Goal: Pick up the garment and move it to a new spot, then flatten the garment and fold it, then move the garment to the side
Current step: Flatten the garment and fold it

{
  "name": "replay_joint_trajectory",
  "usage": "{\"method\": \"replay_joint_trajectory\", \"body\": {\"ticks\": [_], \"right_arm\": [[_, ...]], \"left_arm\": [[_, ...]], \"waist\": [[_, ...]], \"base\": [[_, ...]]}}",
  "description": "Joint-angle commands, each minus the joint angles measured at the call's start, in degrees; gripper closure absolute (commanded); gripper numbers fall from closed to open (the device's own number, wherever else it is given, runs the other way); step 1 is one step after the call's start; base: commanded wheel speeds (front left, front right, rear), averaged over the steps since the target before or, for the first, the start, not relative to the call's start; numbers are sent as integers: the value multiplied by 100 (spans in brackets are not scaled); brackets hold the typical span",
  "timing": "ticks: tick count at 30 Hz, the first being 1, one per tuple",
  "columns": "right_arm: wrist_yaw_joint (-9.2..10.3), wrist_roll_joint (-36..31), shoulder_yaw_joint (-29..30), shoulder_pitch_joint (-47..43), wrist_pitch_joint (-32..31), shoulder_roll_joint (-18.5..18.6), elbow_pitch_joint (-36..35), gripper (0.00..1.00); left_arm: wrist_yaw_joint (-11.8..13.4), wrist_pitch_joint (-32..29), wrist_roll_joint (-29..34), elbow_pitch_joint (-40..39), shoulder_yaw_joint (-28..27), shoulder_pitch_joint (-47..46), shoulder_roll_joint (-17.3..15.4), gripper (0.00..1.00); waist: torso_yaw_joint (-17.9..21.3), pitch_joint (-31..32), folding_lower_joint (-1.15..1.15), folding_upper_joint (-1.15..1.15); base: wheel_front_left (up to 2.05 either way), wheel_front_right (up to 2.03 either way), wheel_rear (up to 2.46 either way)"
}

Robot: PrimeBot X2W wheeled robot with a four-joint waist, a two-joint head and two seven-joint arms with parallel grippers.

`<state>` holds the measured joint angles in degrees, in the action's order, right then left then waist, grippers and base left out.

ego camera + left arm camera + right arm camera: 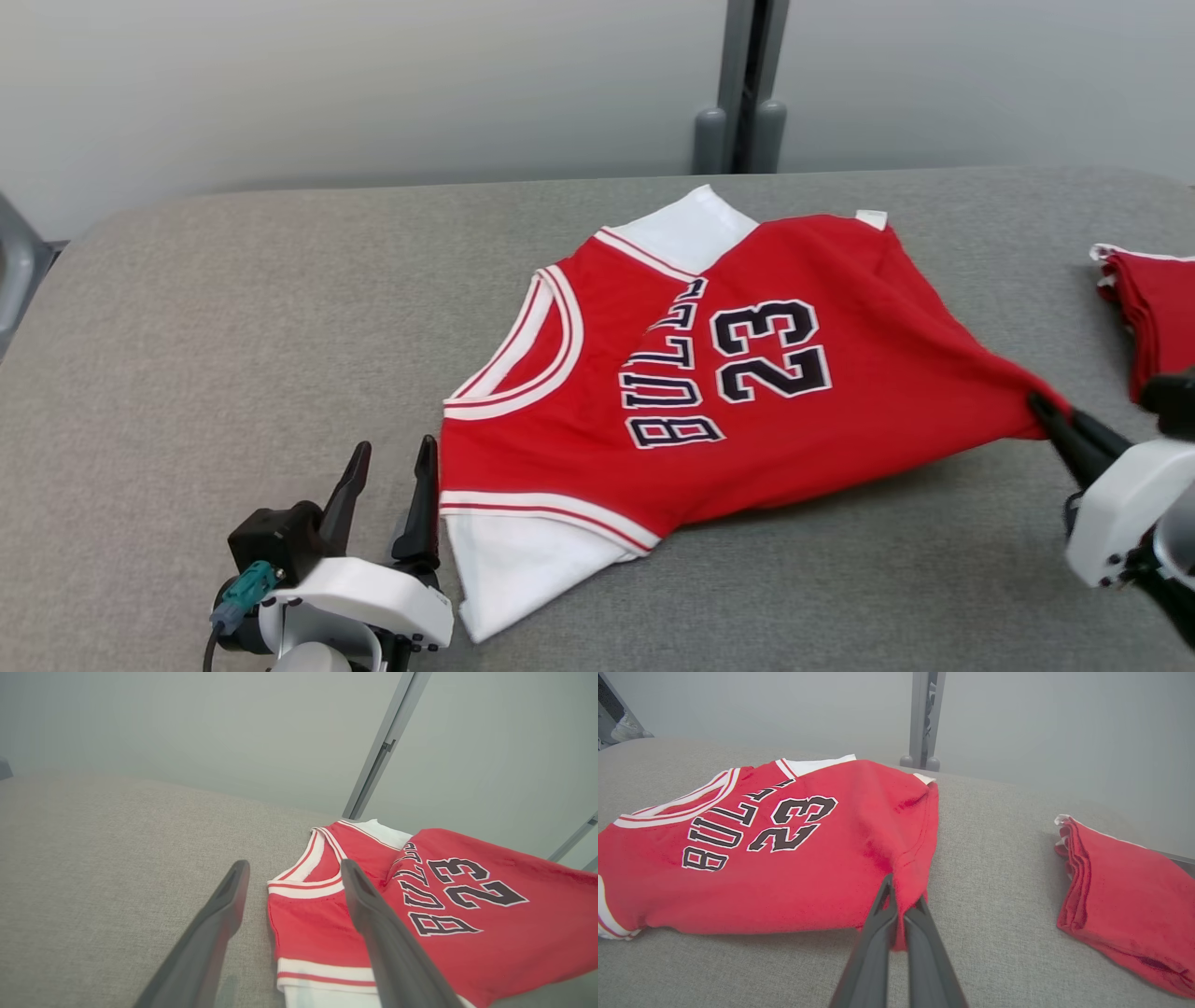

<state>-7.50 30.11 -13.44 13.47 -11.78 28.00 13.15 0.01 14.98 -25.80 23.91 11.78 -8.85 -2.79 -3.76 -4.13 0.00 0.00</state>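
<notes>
The right gripper (1047, 413) is pressed together on a hem corner of the red number 23 jersey (840, 420), where the cloth is drawn to a point. The jersey lies spread on the middle of the grey worktop (233, 327), neckline toward the left. The left gripper (394, 457) stands spread and holds nothing, just beside the jersey's white-trimmed sleeve edge. A folded red pile (1162, 317) lies apart at the right.

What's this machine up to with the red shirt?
A two-armed robot is working on a red sleeveless basketball jersey with white trim lying on a grey fabric-covered table. Its right gripper is shut on a corner of the hem; its left gripper is open beside the shoulder end, holding nothing. A folded red cloth lies to the right.
</notes>
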Motion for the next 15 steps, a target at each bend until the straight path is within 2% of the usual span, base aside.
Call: {"method": "replay_joint_trajectory", "body": {"ticks": [1, 4, 7, 15], "right_arm": [[2, -48, 71, 28, -95, 91, -74, 100], [2, -4, 211, 229, -336, 111, -80, 100], [2, -151, 234, 518, -463, 187, 221, 100], [2, -497, -37, 1442, -226, 118, 1785, 100]], "left_arm": [[6, 15, -14, 1, 14, -24, -29, 0], [27, 15, 2, 16, 80, -104, -29, 0], [15, 15, 28, 45, 143, -155, -24, 0], [26, 15, -59, 39, 277, -275, -23, 0]], "waist": [[-131, -71, 0, 0], [-364, -185, 0, 0], [-623, -307, 0, 0], [-1140, -587, 0, 0]], "base": [[0, 0, 0], [0, 0, 0], [0, 0, 0], [0, 0, 0]]}}
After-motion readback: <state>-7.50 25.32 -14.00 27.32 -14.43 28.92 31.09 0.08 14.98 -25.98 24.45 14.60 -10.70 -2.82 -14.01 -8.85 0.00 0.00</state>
